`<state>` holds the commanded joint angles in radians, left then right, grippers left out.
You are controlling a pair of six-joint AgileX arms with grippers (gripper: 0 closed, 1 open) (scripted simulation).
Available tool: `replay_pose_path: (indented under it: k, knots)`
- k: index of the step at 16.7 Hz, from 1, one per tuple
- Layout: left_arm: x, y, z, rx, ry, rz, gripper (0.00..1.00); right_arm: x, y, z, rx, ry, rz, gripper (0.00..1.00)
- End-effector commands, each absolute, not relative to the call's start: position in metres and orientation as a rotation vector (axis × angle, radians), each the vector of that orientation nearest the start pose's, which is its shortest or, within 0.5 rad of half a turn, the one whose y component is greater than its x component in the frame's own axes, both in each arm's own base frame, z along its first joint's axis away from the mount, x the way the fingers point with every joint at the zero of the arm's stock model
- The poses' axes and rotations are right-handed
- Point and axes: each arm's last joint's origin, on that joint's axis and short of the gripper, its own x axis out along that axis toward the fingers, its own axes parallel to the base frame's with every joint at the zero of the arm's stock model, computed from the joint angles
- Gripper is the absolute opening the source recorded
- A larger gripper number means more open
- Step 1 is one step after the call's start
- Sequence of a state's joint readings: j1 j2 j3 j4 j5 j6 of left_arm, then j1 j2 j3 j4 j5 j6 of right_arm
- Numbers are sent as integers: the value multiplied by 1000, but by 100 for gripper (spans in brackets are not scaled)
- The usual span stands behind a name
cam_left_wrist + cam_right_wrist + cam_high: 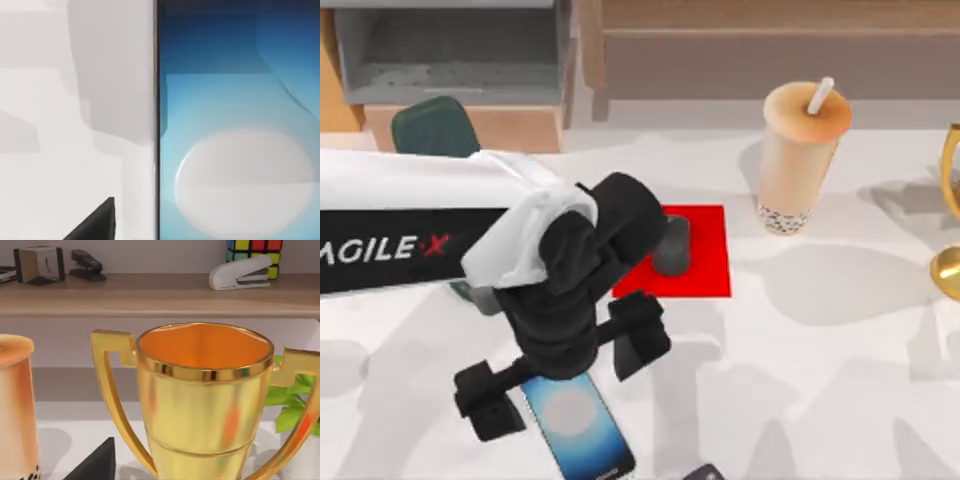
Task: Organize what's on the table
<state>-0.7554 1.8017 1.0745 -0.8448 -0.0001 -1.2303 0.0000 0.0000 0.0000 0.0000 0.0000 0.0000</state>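
The table (840, 380) is smooth, matt white. The phone (578, 430) at lower centre has a glossy glass face. The trophy (205, 405) is polished gold metal. The shelf (150, 295) looks like matt wood.

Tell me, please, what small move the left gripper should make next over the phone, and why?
Probably lower straight down. The left gripper hangs open over the phone, which lies flat on the table, one finger on each side. Descending would bring them beside its edges before closing.
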Motion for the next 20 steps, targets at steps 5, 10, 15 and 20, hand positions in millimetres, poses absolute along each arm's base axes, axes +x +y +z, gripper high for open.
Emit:
replay_pose_path:
  k: [5, 10, 15, 20]
  knots:
    - [224, -209, 104, -375, 1538, 376, 100, 106, -1, 160, 0, 0, 0, 100]
    - [224, -209, 102, -374, 1538, 377, 92, 106, -1, 160, 0, 0, 0, 100]
    - [224, -209, 102, -374, 1538, 377, 55, 106, -1, 160, 0, 0, 0, 100]
    - [224, -209, 102, -374, 1538, 377, 17, 106, -1, 160, 0, 0, 0, 100]
